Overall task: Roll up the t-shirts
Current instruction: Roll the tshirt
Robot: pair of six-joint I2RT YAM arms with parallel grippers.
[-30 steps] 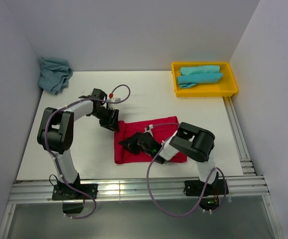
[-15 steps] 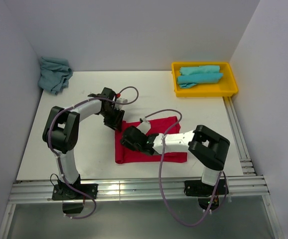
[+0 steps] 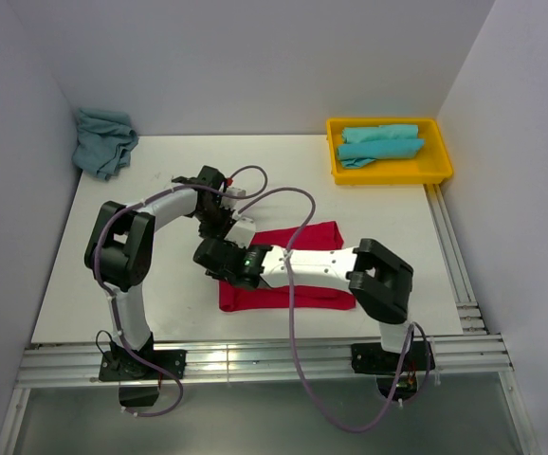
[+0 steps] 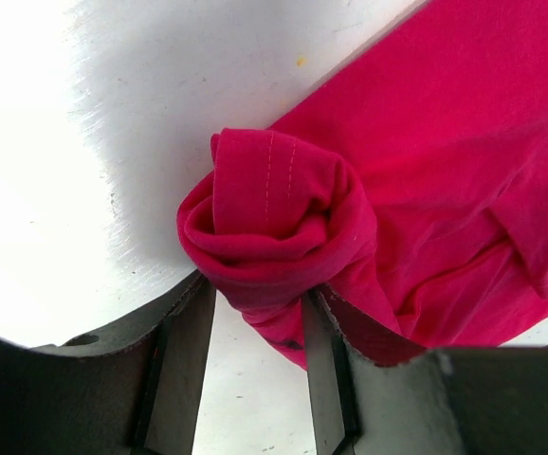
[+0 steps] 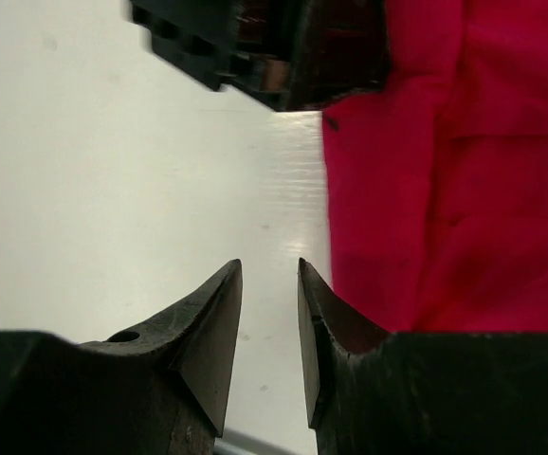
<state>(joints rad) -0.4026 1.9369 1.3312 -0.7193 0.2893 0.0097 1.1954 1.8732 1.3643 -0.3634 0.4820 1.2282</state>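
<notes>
A bright red t-shirt (image 3: 317, 235) lies flat on the white table, its left end curled into a small roll (image 4: 274, 218). My left gripper (image 3: 219, 223) is at the shirt's far left corner, and in the left wrist view it (image 4: 255, 322) is partly open around that roll. My right gripper (image 3: 208, 258) reaches across the shirt to its left edge. In the right wrist view it (image 5: 269, 284) stands open by a narrow gap over bare table, beside the red cloth (image 5: 445, 190). A crumpled turquoise t-shirt (image 3: 103, 142) lies at the far left corner.
A yellow tray (image 3: 388, 178) at the far right holds rolled turquoise t-shirts (image 3: 380, 142). Metal rails run along the table's right side (image 3: 454, 256) and near edge (image 3: 255, 360). Walls close in the left, back and right.
My right arm rose near the left edge of the red shirt, and its jaws came open off the cloth. The left gripper shifted slightly right with the rolled corner.
</notes>
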